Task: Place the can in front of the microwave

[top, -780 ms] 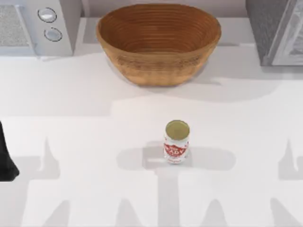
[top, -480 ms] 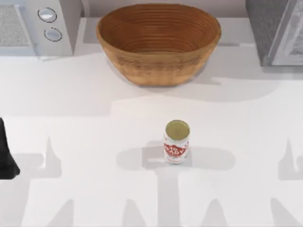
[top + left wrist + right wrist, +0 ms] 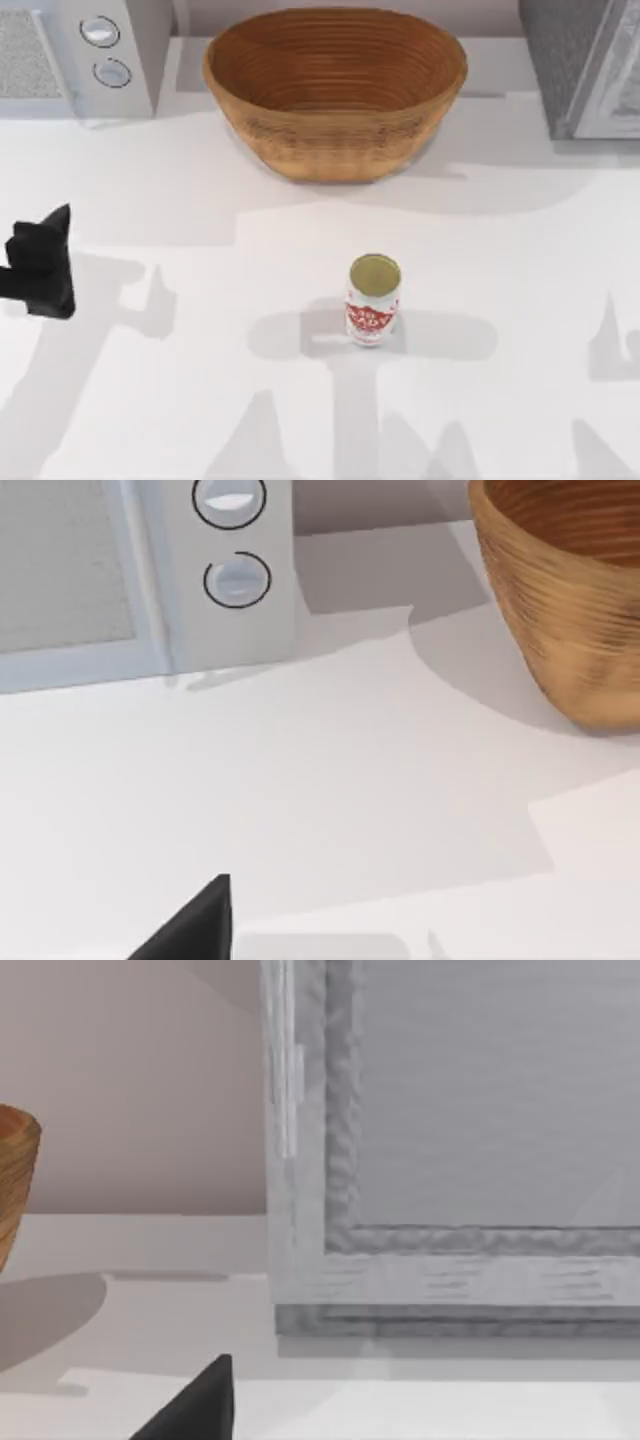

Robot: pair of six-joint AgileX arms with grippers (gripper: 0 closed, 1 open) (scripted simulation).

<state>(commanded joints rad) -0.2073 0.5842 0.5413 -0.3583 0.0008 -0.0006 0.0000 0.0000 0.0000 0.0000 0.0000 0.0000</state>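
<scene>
Left gripper (image 3: 40, 262) at table's left edge, well apart from can (image 3: 373, 300); finger state: cannot tell. Risk: sideways approach tips upright can, or swing toward microwave (image 3: 80, 55) clips basket (image 3: 335, 90)

The surface (image 3: 150, 400) is plain white, crossed by soft grey shadows. Four things stand directly on it, and the basket (image 3: 335, 95) serves as landmark: a wide brown woven bowl at the far middle, resting on its base. The microwave (image 3: 85, 55) stands to the basket's left along the same far edge, just beside it but apart, its two knobs on the side nearest the basket. A darker speckled grey box (image 3: 585, 65) stands to the basket's right, also apart from it. The can (image 3: 373, 300) stands upright on the near side of the basket, well apart, on open surface.
</scene>
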